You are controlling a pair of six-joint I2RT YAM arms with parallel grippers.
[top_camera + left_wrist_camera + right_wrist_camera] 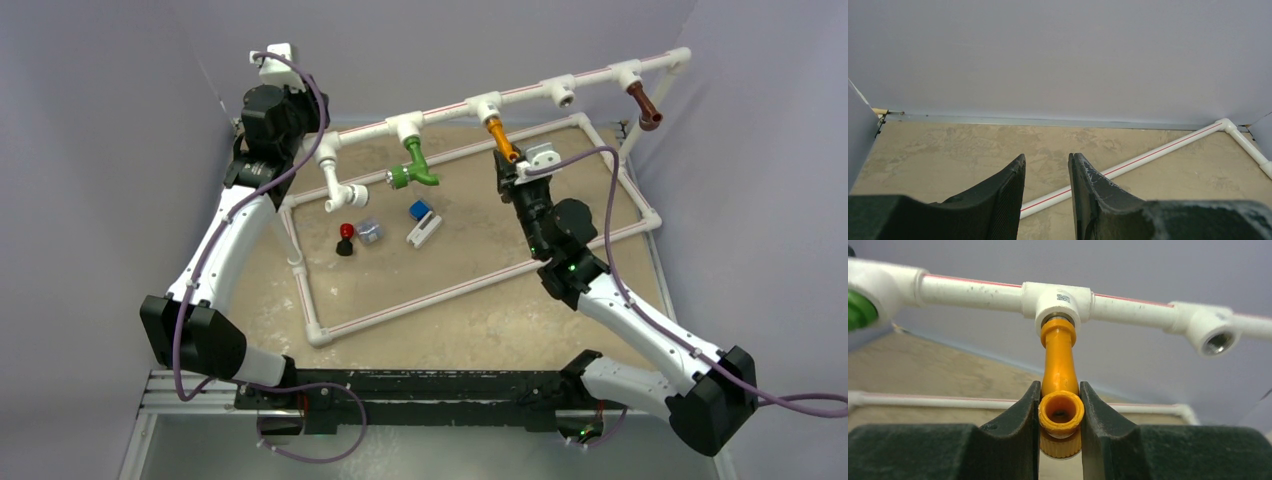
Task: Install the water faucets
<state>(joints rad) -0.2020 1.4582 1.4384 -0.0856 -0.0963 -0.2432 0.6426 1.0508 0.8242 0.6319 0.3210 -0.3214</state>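
Note:
A raised white pipe rail (520, 92) carries four faucets. The green faucet (414, 163) hangs from a left tee and shows at the left edge of the right wrist view (858, 310). The orange faucet (500, 137) sits in the middle tee (1058, 296), and its body (1058, 357) points down toward me. The brown faucet (644, 105) hangs at the right end. My right gripper (508, 166) is shut on the orange faucet's open spout end (1060, 384). My left gripper (283, 118) is at the far left corner, open and empty (1046, 156) above the table.
One tee socket (560, 93) on the rail is empty (1215, 338). A white pipe frame (440, 285) lies on the tan table. Inside it lie a red-and-black knob (346, 238), a small clear piece (370, 231) and a blue-and-white part (424, 222). Grey walls enclose the table.

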